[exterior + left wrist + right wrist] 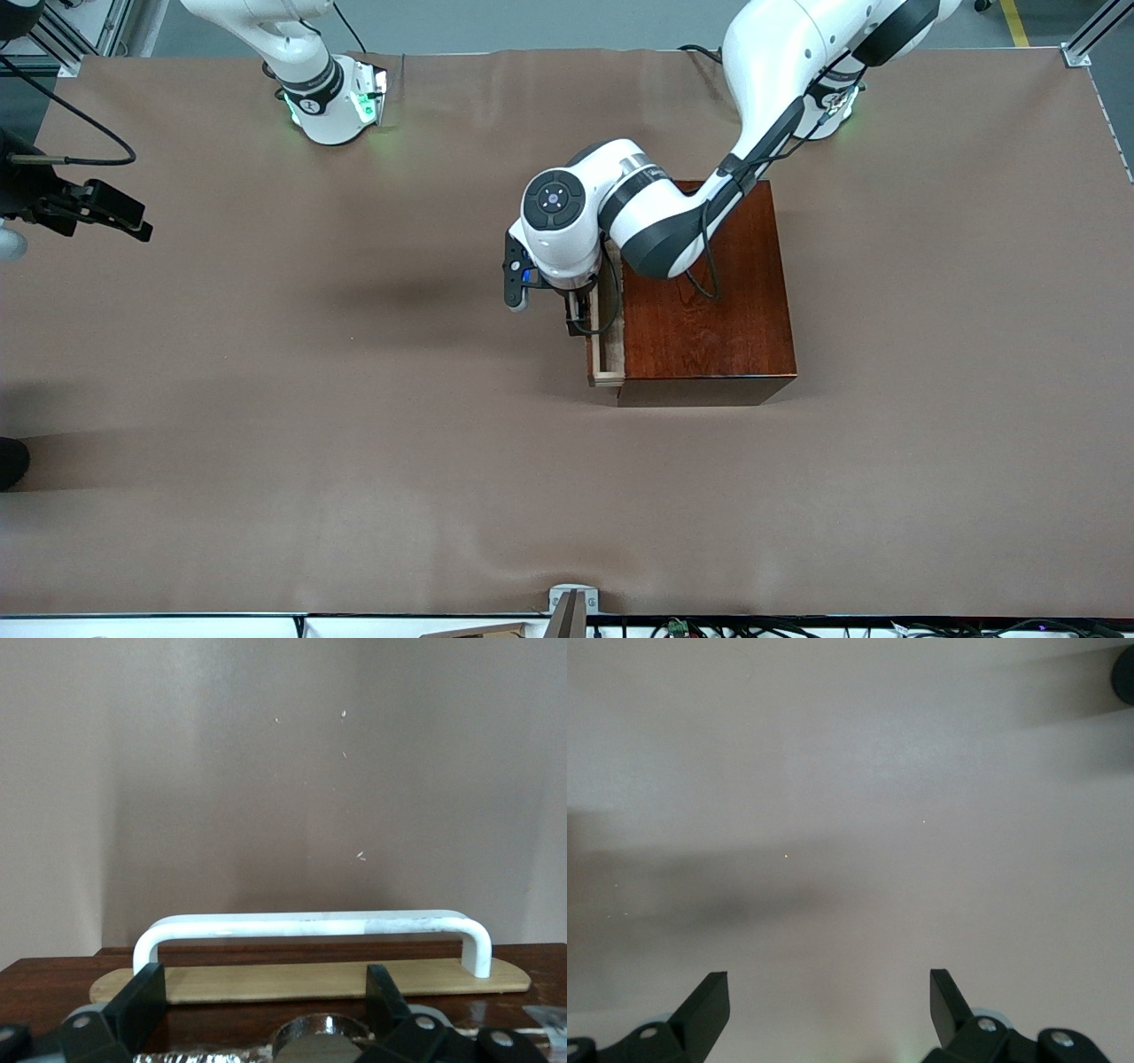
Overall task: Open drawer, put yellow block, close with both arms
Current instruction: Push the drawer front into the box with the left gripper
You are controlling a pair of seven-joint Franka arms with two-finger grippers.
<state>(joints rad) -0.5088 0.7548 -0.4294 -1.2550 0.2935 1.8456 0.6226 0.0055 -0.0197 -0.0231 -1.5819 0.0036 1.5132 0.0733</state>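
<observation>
The dark mahogany box [709, 310] stands mid-table. Its drawer [609, 354] is out a narrow way, so a strip of pale tray shows. The left arm reaches over the box, and my left gripper [576, 323] hangs at the drawer's front. In the left wrist view the left gripper [263, 983] is open. Its fingers [146, 992] stand just short of the white bar handle [310, 926], spread along its length with nothing held. My right gripper [828, 988] is open over bare table at the right arm's end. The yellow block is out of view.
Brown cloth [354, 443] covers the whole table. The two arm bases [332, 97] stand along the edge farthest from the front camera. A small bracket [571, 607] sits at the edge nearest that camera.
</observation>
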